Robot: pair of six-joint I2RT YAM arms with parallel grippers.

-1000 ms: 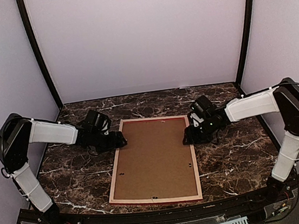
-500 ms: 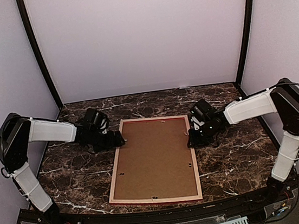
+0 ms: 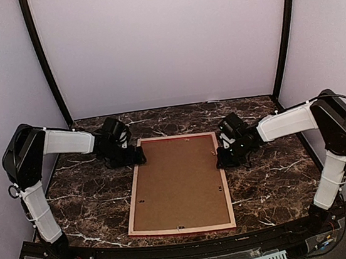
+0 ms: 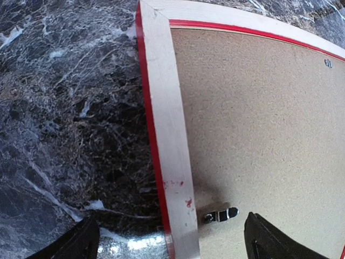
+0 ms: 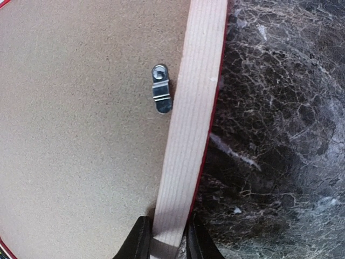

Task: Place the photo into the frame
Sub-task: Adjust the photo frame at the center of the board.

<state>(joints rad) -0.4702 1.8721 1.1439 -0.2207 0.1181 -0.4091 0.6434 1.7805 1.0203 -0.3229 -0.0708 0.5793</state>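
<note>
The left arm (image 3: pixel 67 142) and right arm (image 3: pixel 286 123) have smooth white shells over bulky black joints.

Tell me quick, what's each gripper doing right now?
Left gripper: open, fingers spread either side of the frame edge.
Right gripper: closing on the frame's opposite edge.

Left pincer (image 4: pixel 170 240) gapes wide, right pincer (image 5: pixel 167 237) pinched narrow, arms angled inward.
</note>
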